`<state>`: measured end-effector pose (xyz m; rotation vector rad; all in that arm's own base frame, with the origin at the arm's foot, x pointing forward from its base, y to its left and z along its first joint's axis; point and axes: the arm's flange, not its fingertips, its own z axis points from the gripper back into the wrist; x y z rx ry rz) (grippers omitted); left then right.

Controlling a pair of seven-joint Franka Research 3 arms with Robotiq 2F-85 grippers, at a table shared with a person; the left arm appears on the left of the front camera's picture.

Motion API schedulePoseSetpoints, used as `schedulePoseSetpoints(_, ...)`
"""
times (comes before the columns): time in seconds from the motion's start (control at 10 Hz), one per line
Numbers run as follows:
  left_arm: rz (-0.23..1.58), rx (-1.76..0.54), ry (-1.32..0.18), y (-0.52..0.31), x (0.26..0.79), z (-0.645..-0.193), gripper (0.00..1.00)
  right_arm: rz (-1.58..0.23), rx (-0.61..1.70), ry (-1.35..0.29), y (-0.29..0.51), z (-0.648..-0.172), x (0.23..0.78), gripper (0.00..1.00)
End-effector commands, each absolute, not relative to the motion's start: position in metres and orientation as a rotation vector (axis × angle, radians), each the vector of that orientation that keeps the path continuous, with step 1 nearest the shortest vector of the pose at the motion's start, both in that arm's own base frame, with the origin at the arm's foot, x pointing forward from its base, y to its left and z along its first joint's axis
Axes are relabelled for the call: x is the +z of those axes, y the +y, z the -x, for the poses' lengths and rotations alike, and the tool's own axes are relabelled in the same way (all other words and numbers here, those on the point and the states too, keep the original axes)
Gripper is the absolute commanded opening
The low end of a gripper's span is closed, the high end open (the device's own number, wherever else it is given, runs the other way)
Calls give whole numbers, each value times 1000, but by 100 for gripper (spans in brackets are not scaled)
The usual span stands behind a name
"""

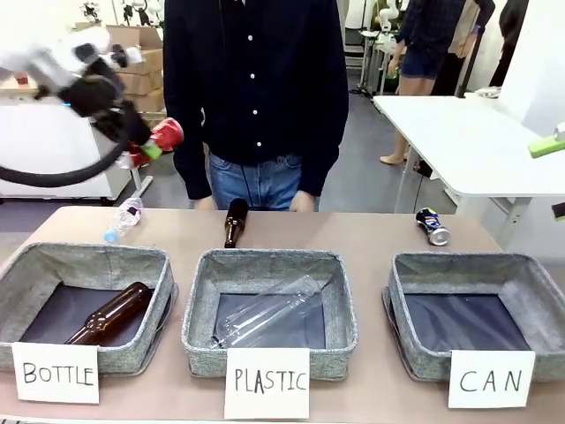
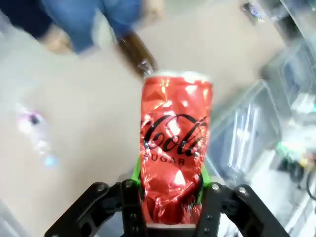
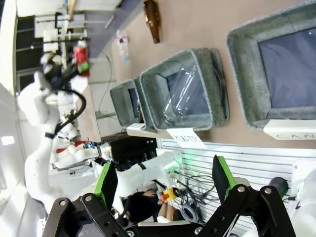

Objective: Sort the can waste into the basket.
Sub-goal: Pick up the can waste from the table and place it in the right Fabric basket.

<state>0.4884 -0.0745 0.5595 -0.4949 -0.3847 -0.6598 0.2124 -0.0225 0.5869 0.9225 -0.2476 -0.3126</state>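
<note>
Your tan surface [image 1: 371, 234] carries three grey woven bins in a row along its near edge. Each is fronted by a white handwritten card.

The left bin [image 1: 88, 261] is marked "BOTTLE". A brown glass bottle [image 1: 110, 315] lies in it.

The middle bin [image 1: 269, 261] is marked "PLASTIC". A clear plastic bottle [image 1: 265, 320] lies in it.

The right bin is the basket [image 1: 477, 263], marked "CAN".

Behind the bins, a second brown bottle [image 1: 235, 223] and a small clear bottle [image 1: 124, 218] lie on the surface.

The dark can [image 1: 433, 226] lies on its side behind the basket, apart from it.

Your left pincer [image 1: 141, 146] is raised above the far left corner and clamped on the red can [image 1: 166, 134]. In the left wrist view its green pads [image 2: 137, 172] press both sides of the dented lower body. The can carries black Coca-Cola script with the letters "UGAR" beneath.

Your right pincer [image 3: 163, 177] has its jaws wide apart, gripping nothing.
</note>
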Motion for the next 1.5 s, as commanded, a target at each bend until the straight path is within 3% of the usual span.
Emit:
schedulePoseSetpoints(0.0, 620, -771, -238, -25, 573, -414, 0, -944, -294, -254, -22, -213, 588, 100)
schedulePoseSetpoints(0.4, 701, -949, -336, -28, 576, -281, 0, -944, -294, -254, -22, -213, 588, 100)
schedulePoseSetpoints(0.5, 693, -867, -242, -16, 582, -330, 0, -944, -294, -254, -22, -213, 588, 100)
schedulePoseSetpoints(0.7, 693, -867, -242, -16, 582, -330, 0, -923, -312, -248, -23, -212, 587, 100)
schedulePoseSetpoints(0.8, 689, -896, -269, -20, 580, -301, 44, -873, -302, -237, -22, -215, 583, 100)
schedulePoseSetpoints(1.1, 627, -1287, -336, -189, 592, -368, 44, -803, -527, -455, -121, -189, 614, 100)
schedulePoseSetpoints(1.4, 599, -1460, -325, -359, 603, -369, 44, -729, -795, -589, -232, -133, 621, 100)
